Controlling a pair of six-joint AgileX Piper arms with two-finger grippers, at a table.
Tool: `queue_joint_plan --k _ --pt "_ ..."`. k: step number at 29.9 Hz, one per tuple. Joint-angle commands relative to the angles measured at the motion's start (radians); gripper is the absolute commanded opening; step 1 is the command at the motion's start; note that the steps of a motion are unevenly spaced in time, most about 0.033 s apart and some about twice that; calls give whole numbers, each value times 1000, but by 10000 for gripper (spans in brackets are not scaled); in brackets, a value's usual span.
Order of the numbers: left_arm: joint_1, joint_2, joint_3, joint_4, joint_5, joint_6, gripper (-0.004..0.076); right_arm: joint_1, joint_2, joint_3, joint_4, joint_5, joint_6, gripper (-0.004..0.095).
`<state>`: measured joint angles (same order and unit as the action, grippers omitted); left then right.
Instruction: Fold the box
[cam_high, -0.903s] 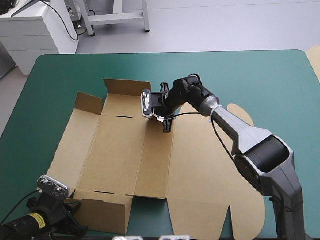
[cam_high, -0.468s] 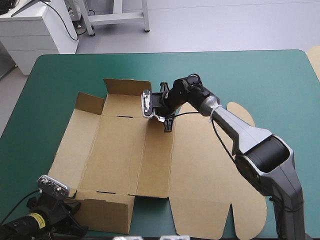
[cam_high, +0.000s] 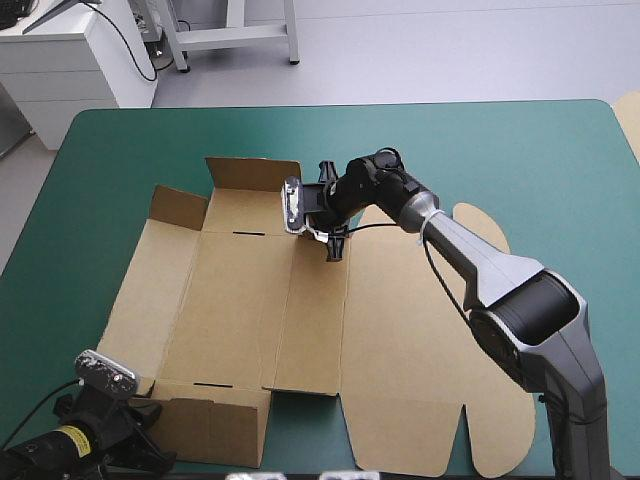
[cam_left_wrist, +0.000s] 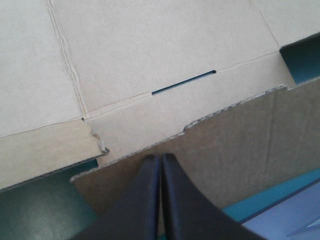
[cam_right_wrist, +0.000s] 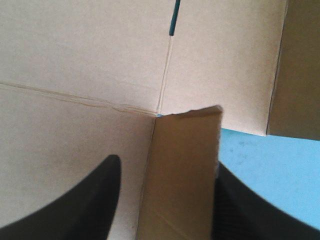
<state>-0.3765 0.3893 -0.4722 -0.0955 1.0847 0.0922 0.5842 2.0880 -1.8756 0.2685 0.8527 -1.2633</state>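
The brown box (cam_high: 240, 300) lies spread open on the teal-green cover, its lid panel (cam_high: 420, 350) flat to the right. Its near wall (cam_high: 210, 430) stands raised, and so do the far flaps (cam_high: 250, 175). My right gripper (cam_high: 335, 240) is down at the box's far edge. In the right wrist view its black fingers (cam_right_wrist: 167, 162) stand apart, with a small upright flap (cam_right_wrist: 182, 175) between them. My left gripper (cam_left_wrist: 161, 157) is shut, its tip against the outer face of the near wall (cam_left_wrist: 225, 145), just below that wall's top edge. A slot (cam_left_wrist: 184, 82) shows ahead of it.
More brown board (cam_high: 630, 120) shows at the table's right edge. Bare teal-green cover (cam_high: 520, 160) lies beyond and to the right of the box.
The right gripper's fingers have come apart around the small flap. The lid panel has settled a little flatter and wider. Both arms have stayed in place.
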Motion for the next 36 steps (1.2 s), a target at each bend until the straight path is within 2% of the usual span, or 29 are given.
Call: queue_joint_plan --k 1,8,13,20,22,25,29,32,36 --pt "-1 9 -24 -10 -44 1 -8 -2 -63 -34 3 -45 59 670" --pt "-1 9 -24 -10 -44 1 -8 -2 -114 -34 -91 -34 207 669" --pt "-1 9 -24 -10 -44 -1 -8 -2 -210 -34 -89 -6 301 669" --pt "-1 9 -24 -10 -44 -1 -8 -13 -337 -34 -113 117 508 653" --pt "-1 9 -24 -10 -44 -1 -8 -32 -366 -34 -136 157 576 600" --pt "-1 9 -24 -10 -44 -1 -8 -67 -396 -34 -209 221 698 462" --pt "-1 9 -24 -10 -44 -1 -8 -145 -424 -34 -303 327 858 189" --pt "-1 9 -24 -10 -44 -1 -8 -219 -444 -32 -249 393 871 -23" --pt "-1 9 -24 -10 -44 -1 -8 -324 -488 -5 -144 391 907 -16"
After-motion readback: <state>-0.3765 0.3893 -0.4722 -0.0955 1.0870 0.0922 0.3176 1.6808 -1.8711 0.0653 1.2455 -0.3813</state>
